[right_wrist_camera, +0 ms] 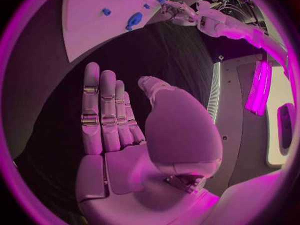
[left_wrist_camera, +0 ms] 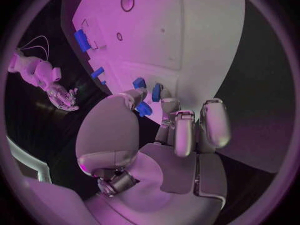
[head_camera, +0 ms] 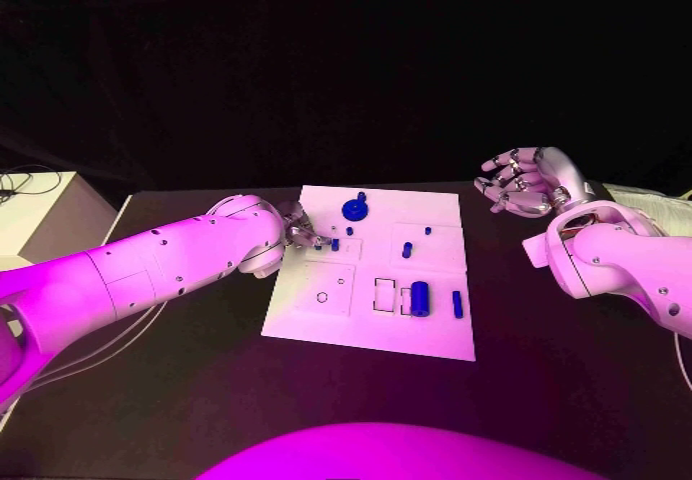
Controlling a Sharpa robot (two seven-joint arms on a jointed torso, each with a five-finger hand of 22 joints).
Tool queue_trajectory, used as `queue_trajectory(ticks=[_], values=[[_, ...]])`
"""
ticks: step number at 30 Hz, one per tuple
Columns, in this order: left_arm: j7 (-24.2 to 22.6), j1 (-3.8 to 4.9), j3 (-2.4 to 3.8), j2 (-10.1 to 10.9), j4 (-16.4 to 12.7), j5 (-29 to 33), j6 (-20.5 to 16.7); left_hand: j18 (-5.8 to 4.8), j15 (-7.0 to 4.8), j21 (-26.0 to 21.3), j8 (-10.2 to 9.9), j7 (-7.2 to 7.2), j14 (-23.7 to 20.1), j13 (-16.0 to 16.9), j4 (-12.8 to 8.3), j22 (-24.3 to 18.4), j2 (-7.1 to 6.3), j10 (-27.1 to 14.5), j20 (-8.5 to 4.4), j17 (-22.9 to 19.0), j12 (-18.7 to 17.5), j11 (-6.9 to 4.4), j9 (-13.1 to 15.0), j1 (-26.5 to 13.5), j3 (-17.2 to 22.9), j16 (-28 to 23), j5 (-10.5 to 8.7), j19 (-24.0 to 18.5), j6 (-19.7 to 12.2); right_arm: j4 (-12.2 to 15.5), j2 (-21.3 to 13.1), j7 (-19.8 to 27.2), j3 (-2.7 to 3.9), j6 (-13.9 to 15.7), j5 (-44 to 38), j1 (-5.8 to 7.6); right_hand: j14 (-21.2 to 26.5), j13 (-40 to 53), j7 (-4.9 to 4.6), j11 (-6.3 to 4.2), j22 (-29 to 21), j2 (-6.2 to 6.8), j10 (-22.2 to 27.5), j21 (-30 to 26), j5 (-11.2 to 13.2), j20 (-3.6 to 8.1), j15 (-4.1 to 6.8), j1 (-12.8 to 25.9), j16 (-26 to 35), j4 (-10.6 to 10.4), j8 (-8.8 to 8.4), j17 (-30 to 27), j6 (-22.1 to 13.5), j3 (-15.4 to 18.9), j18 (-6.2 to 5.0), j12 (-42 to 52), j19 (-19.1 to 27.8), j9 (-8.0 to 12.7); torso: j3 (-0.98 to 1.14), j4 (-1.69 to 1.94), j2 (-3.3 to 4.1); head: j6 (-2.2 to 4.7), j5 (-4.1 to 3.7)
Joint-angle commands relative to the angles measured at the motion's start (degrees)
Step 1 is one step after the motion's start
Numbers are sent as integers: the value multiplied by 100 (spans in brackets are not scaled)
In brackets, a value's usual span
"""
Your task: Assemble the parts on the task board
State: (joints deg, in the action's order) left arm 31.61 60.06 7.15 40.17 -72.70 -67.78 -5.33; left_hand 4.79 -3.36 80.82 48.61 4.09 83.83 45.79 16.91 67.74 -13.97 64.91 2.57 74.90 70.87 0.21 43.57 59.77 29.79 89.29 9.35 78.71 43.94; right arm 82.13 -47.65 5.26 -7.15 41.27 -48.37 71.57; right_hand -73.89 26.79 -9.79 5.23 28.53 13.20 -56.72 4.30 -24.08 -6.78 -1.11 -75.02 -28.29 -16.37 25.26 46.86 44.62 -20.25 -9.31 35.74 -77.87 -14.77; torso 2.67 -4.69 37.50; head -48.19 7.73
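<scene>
We look down on a black worktop (head_camera: 173, 400) with a white task board (head_camera: 433, 215) lying flat near its middle; every place below is given from that board.

Several blue parts sit on the board. A round blue part with a knob (head_camera: 355, 209) stands near its far edge. A small blue peg (head_camera: 407, 249) stands close to the centre, and a tinier one (head_camera: 426, 231) lies just beyond it. Toward the near right corner, a blue cylinder (head_camera: 420, 298) lies in a rectangular recess, with a slim blue bar (head_camera: 457, 304) beside it on the right. An outlined square with a small hole (head_camera: 329, 290) marks the near left area.

Our left hand (head_camera: 299, 233) rests over the board's left edge, toward the far side. In the left wrist view its fingers (left_wrist_camera: 181, 130) curl down and its thumb and fingertips close around a small blue part (left_wrist_camera: 144, 108) at the board surface.

Our right hand (head_camera: 522, 180) hangs in the air beyond the board's far right corner, well apart from it. Its fingers (right_wrist_camera: 100, 110) are slightly bent and close together, holding nothing.

Bare worktop surrounds the board on the near side and to the right.
</scene>
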Motion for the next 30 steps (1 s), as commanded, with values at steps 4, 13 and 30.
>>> queue_trajectory(ticks=[4, 13, 30], values=[[80, -7, 7, 17, -18, 12, 52, -18, 28, -13, -3, 3, 545, -3, -3, 3, 78, 12, 21, 1327, 20, -1, -13, 23, -11, -13, 44, -4, 10, 4, 3, 48, 3, -68, -44, -3, -40, -7, -25, 13, -6, -1, -30, -23, -40, 6, 12, 52, 28, -2, 36, 6, -22, -29, -111, -6, -35, 9, 0, 1, -3, -10, 4], [114, -6, 15, 30, 26, -16, 80, -17, 23, -15, -7, -4, 545, -5, -5, -1, 105, 9, 18, 1325, 17, -8, -23, 53, 41, -14, 50, -6, 3, 7, 2, 43, 3, -70, -47, -4, -45, -10, -25, 14, -23, -6, -30, -23, -50, 5, 11, 75, 40, -6, 37, 13, -22, -28, -111, -3, -38, 10, -1, 1, -1, -6, 12], [80, -4, 33, 20, 27, -1, 13, -18, 12, -16, -3, -13, 546, -7, -10, 2, 64, 4, 8, 1328, 14, -19, -47, 135, 233, -13, 41, -4, -6, 10, 8, 38, 3, -70, -53, -4, -45, -10, -25, 14, -23, -6, -30, -23, -50, 5, 11, 75, 40, -6, 37, 13, -22, -28, -111, -3, -38, 10, 2, -2, 0, -2, 10]])
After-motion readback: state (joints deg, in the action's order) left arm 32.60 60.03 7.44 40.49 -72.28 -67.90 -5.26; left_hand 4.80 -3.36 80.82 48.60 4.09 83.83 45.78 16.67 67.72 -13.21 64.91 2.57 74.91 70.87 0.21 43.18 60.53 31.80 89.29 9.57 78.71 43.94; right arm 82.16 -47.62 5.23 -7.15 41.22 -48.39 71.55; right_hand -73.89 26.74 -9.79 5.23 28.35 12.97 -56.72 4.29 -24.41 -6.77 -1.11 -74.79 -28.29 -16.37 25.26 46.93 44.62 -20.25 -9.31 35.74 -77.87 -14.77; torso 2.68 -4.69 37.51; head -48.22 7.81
